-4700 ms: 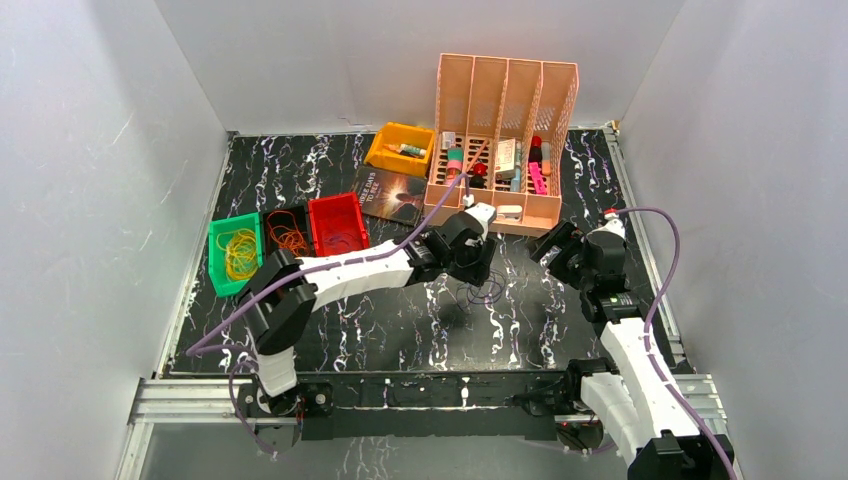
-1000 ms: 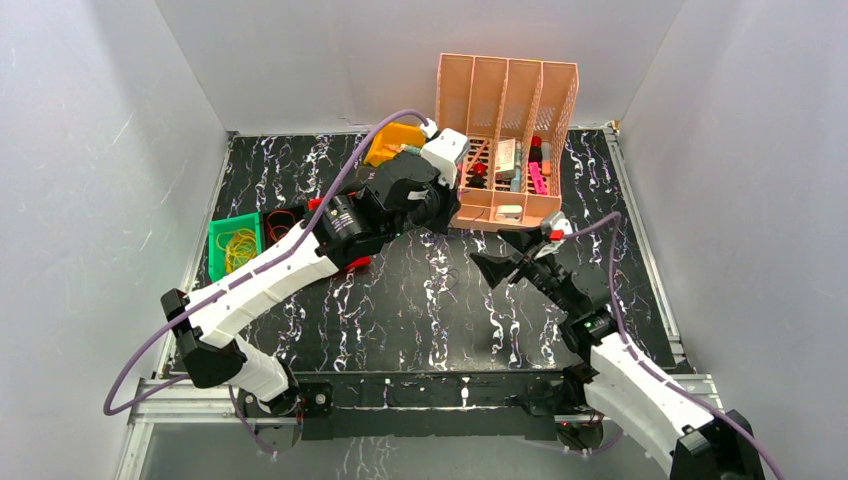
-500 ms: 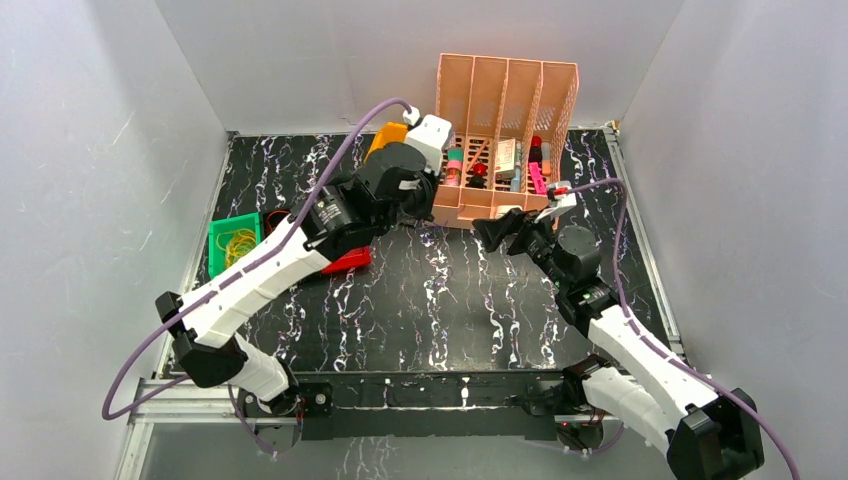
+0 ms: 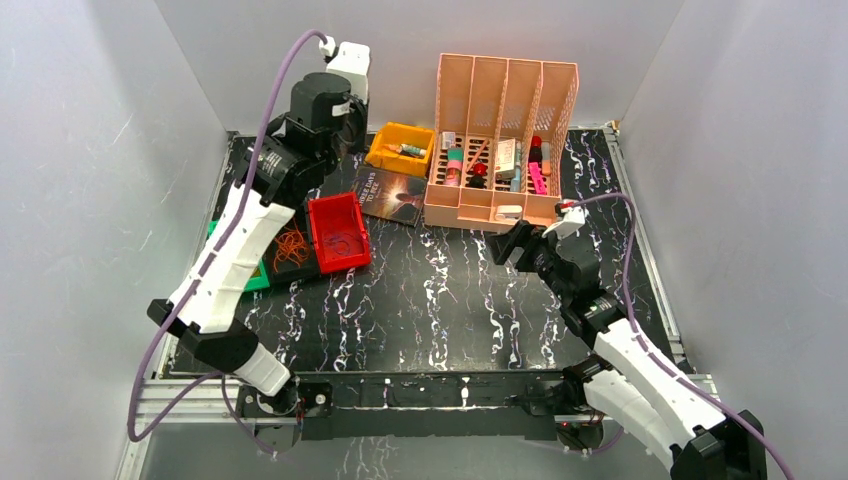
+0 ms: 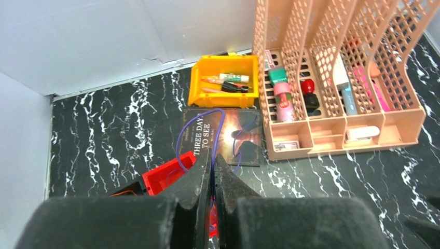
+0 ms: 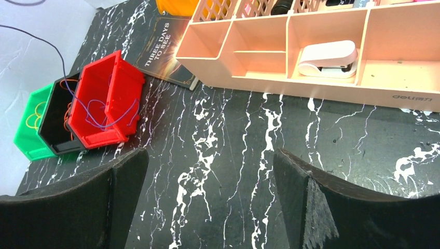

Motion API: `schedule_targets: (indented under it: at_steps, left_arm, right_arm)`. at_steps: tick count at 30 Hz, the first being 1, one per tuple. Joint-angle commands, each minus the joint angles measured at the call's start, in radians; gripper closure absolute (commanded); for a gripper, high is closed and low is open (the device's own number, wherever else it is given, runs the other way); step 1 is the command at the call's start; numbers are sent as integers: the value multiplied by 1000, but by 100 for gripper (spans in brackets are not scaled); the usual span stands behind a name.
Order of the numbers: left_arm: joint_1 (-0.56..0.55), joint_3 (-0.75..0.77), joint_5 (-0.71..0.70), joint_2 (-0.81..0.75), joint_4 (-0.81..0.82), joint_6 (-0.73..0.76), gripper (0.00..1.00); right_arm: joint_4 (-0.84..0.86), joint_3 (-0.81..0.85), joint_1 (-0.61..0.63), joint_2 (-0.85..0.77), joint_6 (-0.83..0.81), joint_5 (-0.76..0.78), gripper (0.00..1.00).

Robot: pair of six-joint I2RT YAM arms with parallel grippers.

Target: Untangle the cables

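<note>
Left fingers (image 5: 194,181) pinched on purple cable (image 5: 179,144), strand hanging near-vertical into red bin (image 6: 124,85). Right fingers (image 6: 124,176) spread wide. Book (image 5: 244,122): "THREE DAYS TO SEE".

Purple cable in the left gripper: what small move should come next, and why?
Probably lower the left gripper toward the red bin: its jaws are shut on the purple cable, held high, and a strand trails into that bin.

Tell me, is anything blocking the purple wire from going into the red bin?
Nothing visible does. The left gripper, shut on the purple wire, holds it up above the open red bin, where part of the wire lies inside.
</note>
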Motion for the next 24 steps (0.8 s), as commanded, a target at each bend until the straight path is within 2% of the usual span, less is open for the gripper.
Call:
schedule_targets:
  at_steps: [1, 6, 24]
  left_arm:
    - [81, 91, 19, 19, -18, 33, 100]
    - [171, 103, 60, 17, -38, 45, 100]
    - [380, -69, 151, -61, 10, 20, 100]
  right_arm:
    - [27, 29, 2, 12, -11, 1, 2]
    - [24, 29, 2, 55, 11, -38, 2]
    - [43, 5, 2, 72, 36, -68, 2]
